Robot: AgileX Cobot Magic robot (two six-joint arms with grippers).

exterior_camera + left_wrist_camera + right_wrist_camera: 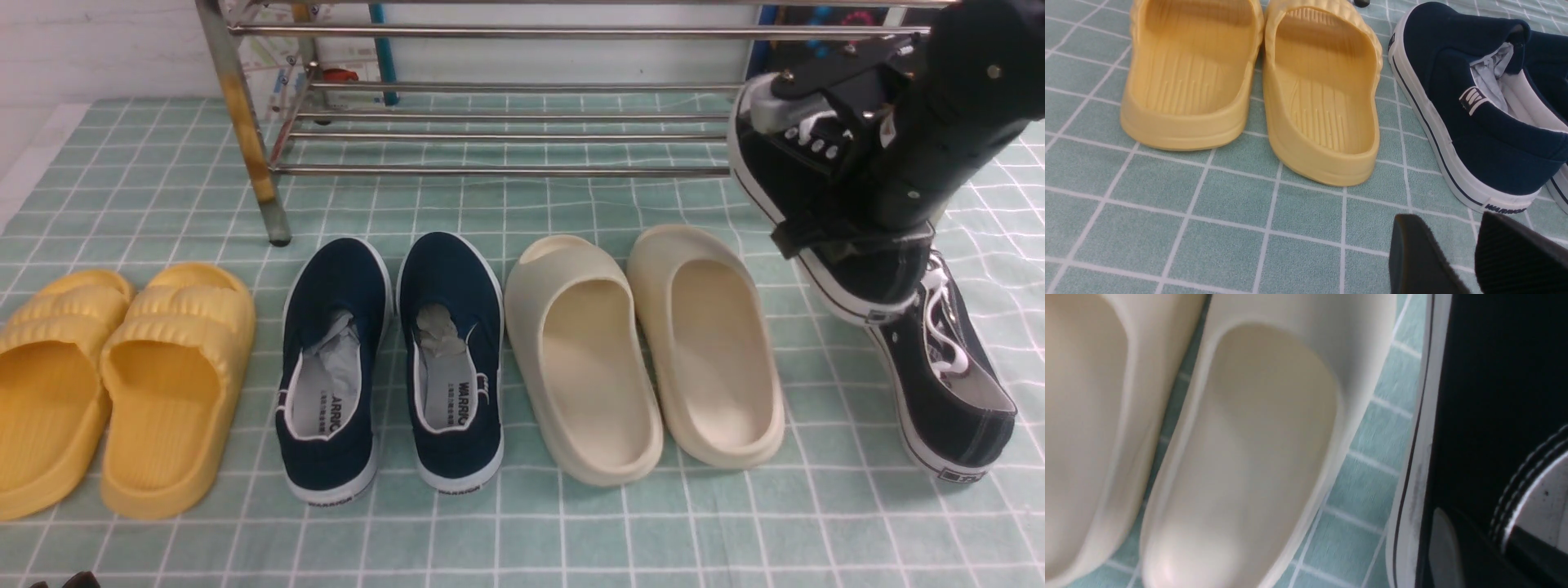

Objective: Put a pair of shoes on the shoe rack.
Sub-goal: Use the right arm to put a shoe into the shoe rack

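Right fingers [816, 75]: clamped on the edge of the held sneaker's opening, one inside the shoe and one outside.
Held sneaker: black canvas low-top, lifted off the bench [522, 523]. Its white toe cap is tilted up, beside the right end of the shoe rack [506, 33].
Step in hand (judged): carrying the first shoe onto the rack; neither sneaker is on it yet.
Handling note: level the sole before lowering, bring the toe in above the front rail so it does not catch, and rest the sole across at least two rails before releasing.
Second sneaker [947, 384]: on the bench, rightmost in the row, just below the held one's heel. Whether they touch cannot be told.
Neighbours: cream slides [645, 351] are nearest, then navy slip-ons [392, 359], then yellow slides [114, 384]. Keep the heel from sweeping the cream pair.
Left fingers [1421, 257]: apart and holding nothing, low over the bench near the navy slip-ons.
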